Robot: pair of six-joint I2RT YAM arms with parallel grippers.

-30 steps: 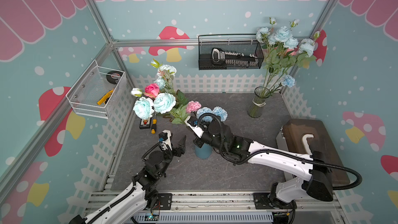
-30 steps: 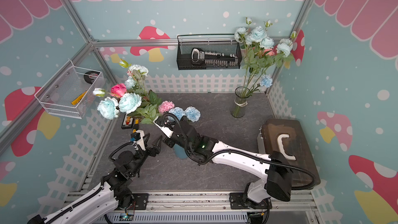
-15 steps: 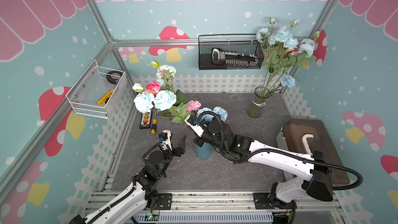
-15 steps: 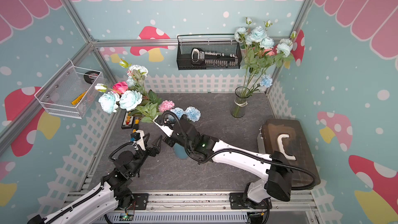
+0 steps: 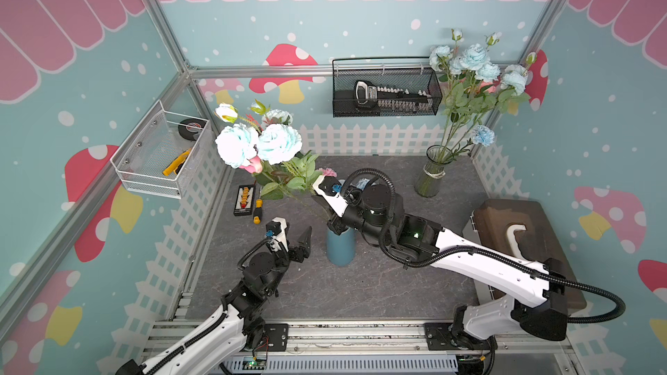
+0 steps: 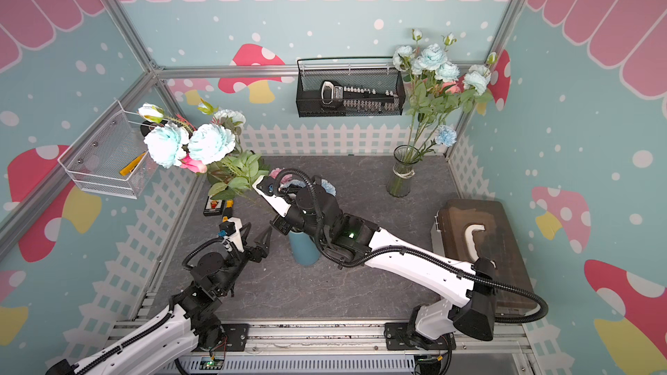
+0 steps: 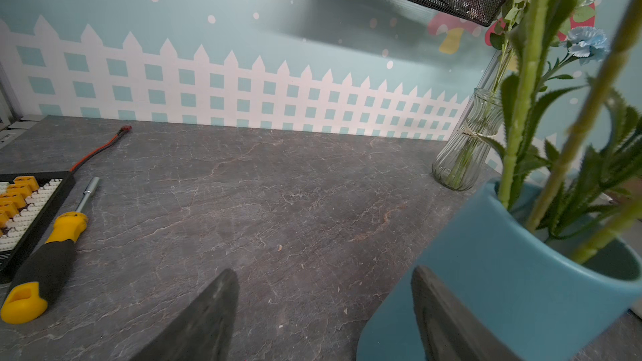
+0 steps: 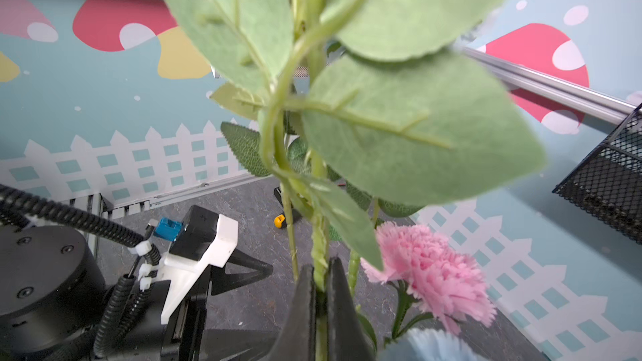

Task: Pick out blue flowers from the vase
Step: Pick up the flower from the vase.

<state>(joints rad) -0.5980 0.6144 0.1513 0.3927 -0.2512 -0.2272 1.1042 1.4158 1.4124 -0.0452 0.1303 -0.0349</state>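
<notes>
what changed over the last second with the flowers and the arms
The right gripper, shut on the stem of the blue flowers, lifted them higher from the blue vase. In both top views their blooms now show above the pink rose, not below it as before. Nothing was grasped or let go. The left gripper stayed open beside the vase, and the glass vase did not move.

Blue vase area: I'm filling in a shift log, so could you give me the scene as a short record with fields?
Right gripper: shut on leafy stem, above blue vase
Left gripper: open, empty, beside blue vase
Blue flowers: blooms lean toward the robot's left, above the vase
Pink carnation: beside the held stem
Glass vase: back right, holds other blue flowers
</notes>
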